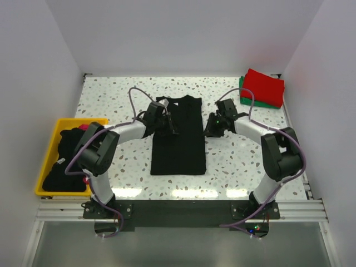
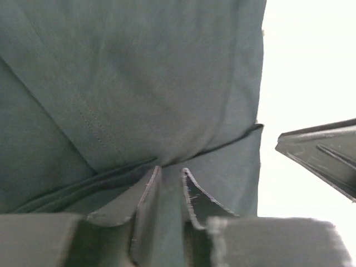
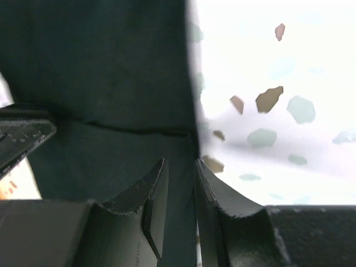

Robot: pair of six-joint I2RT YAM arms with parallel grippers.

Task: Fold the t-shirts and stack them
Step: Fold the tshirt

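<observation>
The black shirt [image 1: 178,150] lies in the middle of the table [image 1: 239,161]. It is already folded lengthwise into a narrow strip, with its collar at the far end. The left hand [image 1: 167,123] is opening over the strip, and its wrist view shows cloth beneath the fingers. The right hand [image 1: 210,129] is opening at the right edge in the same way.

This looks like the lead-up to the crosswise fold. The next move probably calls for both hands to come clear of the cloth, keeping the edges level so the strip does not skew.

A folded red shirt [image 1: 262,86] sits on a green shirt [image 1: 242,92] at the far right corner, which is where this one should go. A heap of clothes [image 1: 67,161] waits in the yellow bin [image 1: 83,121] on the left.
</observation>
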